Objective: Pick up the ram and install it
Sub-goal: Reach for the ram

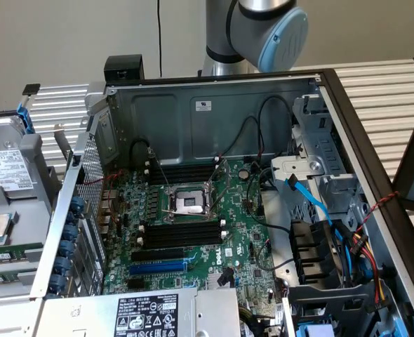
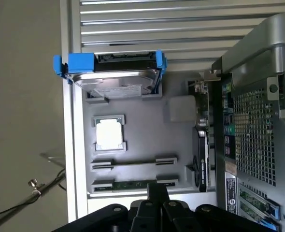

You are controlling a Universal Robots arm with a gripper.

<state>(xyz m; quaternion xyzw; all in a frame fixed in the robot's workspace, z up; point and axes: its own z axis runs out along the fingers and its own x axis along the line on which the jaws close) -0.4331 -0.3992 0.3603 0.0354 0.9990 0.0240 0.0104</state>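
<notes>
Gripper: The black gripper (image 2: 157,198) is hovering right over the ram. How wide it is standing cannot be told, and it is carrying nothing that shows.
Ram: The ram (image 2: 133,184) is lying in its cradle (image 2: 167,182) as a thin green strip, apparently propped on edge so its long sides are free to be pinched.
Tray: The grey tray (image 2: 147,125) is keeping each spare part in its own moulded pocket. A processor chip (image 2: 108,134) and a blue-framed hard drive (image 2: 114,79) are sitting further along from the ram.
Case: The computer case (image 1: 193,116) is lying open just beside the tray, its side off so the board is facing up.
Slots: The black memory slots (image 1: 182,232) are standing empty on the green motherboard (image 1: 245,242), apparently waiting for the stick.
Arm: The arm (image 1: 263,28) is rising behind the case's rear wall.
</notes>
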